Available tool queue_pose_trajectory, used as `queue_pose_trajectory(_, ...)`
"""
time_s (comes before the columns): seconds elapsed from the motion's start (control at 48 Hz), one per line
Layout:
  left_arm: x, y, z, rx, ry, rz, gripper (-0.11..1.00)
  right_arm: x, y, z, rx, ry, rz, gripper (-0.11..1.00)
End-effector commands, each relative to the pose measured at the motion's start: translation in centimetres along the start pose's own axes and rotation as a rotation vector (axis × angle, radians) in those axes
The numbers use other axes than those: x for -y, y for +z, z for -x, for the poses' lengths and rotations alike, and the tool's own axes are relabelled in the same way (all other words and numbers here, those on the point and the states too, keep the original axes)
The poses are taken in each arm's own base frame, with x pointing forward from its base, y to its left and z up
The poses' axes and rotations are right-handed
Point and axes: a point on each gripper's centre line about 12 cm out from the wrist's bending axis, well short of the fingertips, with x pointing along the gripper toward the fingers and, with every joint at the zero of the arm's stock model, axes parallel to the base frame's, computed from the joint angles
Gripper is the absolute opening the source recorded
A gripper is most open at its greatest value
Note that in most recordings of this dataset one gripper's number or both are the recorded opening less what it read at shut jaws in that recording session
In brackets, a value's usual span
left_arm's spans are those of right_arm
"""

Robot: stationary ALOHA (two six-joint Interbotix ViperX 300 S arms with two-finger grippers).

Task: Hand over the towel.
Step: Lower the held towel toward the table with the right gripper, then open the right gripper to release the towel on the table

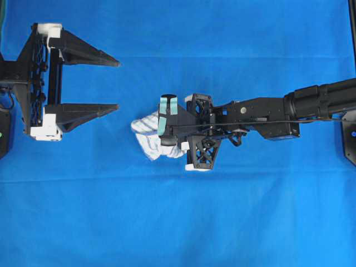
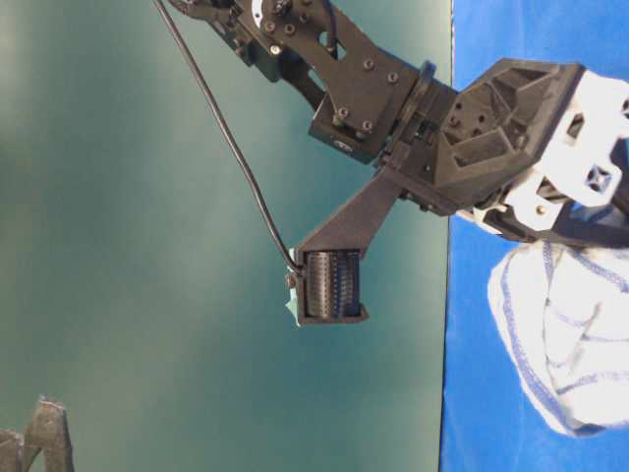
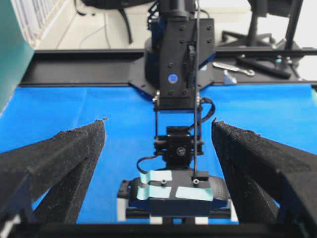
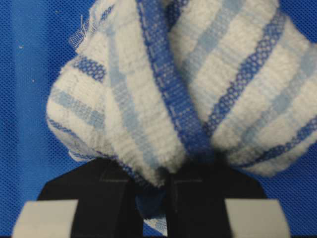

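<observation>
Towel (image 4: 173,94): bunched white cloth with blue stripes, pinched at its gathered end between the two black fingers of the right end effector (image 1: 165,123); the rest puffs out just ahead of the fingertips.
Towel from overhead: a crumpled lobe (image 1: 151,137) shows beneath and to the near side of the right end effector, over the blue cloth of the counter (image 1: 233,217); whether it touches the cloth or hangs clear cannot be told.
Right end effector: closed tight on the towel, fingers together with the hem squeezed in the seam between them.
Left end effector (image 1: 114,83): fingers wide apart, holding nothing, facing the right end effector, with bare counter between them.
Hidden: the right end effector's own body covers the pinched part of the towel in the overhead view; in the left wrist view the towel cannot be made out behind the right end effector (image 3: 173,191).
Cut off: in the table-level view the towel (image 2: 565,339) runs off the frame edge; only a corner of the left end effector (image 2: 44,433) shows there.
Hard to make out: the left fingers (image 3: 64,158) are blurred in their own wrist view.
Surroundings: beyond the right end effector, a black frame rail (image 3: 74,69) and a metal tool (image 3: 233,69) lie past the counter's edge.
In the way: nothing lies between the two end effectors.
</observation>
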Motion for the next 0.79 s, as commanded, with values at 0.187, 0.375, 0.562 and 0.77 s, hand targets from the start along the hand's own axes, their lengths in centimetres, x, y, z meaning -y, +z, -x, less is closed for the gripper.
queue_pose_trajectory(0.187,0.0,0.9,-0.1,0.026,-0.002,0.002,0.92,0.1,1.0,1.9,0.031,0.001,-0.044,0.12)
queue_pose_trajectory(0.375,0.1,0.9,-0.1,0.026,-0.002,0.0,0.92,0.1,1.4,3.1,0.051,-0.004,-0.056,0.53)
queue_pose_trajectory(0.562,0.1,1.0,0.0,0.029,-0.005,0.001,0.92,0.1,3.0,7.4,0.143,-0.003,-0.047,0.7)
queue_pose_trajectory(0.77,0.3,1.0,0.1,0.03,-0.009,0.002,0.92,0.1,4.6,14.9,0.329,-0.006,-0.026,0.71)
